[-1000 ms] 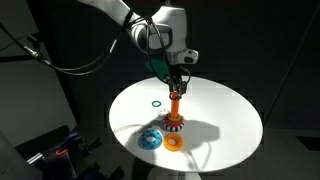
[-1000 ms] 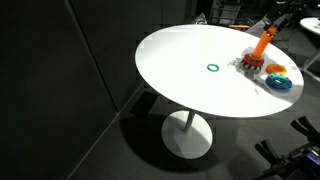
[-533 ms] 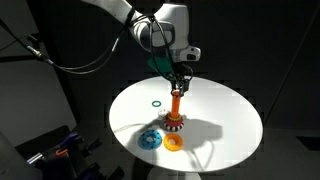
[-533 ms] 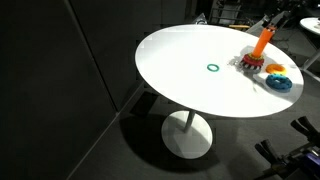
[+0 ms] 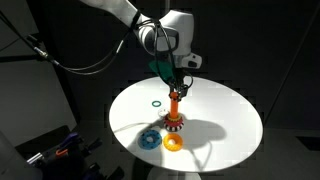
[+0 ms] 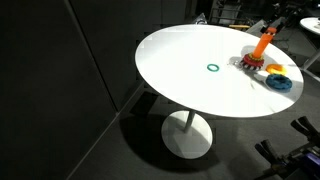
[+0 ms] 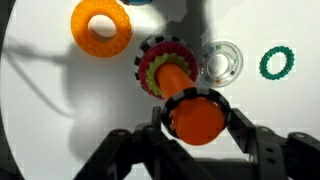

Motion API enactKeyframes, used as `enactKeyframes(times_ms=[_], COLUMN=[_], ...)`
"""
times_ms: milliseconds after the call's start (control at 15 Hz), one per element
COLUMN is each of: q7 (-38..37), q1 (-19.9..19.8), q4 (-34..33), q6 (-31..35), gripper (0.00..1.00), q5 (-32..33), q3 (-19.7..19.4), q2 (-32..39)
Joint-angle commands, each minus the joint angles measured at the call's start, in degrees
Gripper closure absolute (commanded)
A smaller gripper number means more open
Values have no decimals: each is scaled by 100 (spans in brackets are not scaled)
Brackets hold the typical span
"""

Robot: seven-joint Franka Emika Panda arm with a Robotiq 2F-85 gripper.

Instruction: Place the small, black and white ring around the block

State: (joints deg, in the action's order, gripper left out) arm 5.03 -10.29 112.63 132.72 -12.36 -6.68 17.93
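The block is a slim upright orange post, standing on the white round table; it also shows in an exterior view. In the wrist view its top fills the space between my fingers. The small black and white ring sits around the top of the post. My gripper is shut on that ring from both sides, and it shows above the post in an exterior view. A wider red ring with black-and-white marks lies around the post's base.
A yellow-orange ring and a blue ring lie next to the post's base. A thin green ring and a clear ring lie on the other side. The table edge is well away from the post.
The arm has shifted slightly down above the post. The rings on the table have not moved.
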Motion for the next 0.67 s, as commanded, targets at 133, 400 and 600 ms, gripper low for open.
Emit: enactKeyframes(times_ms=[133, 400, 600], q7=[142, 8, 9], q1=[-114, -56, -56], q4=[-217, -77, -77], q6=[-270, -121, -121], gripper=[28, 17, 5], q5=[-108, -6, -6], q3=[100, 77, 77], q2=[129, 107, 107])
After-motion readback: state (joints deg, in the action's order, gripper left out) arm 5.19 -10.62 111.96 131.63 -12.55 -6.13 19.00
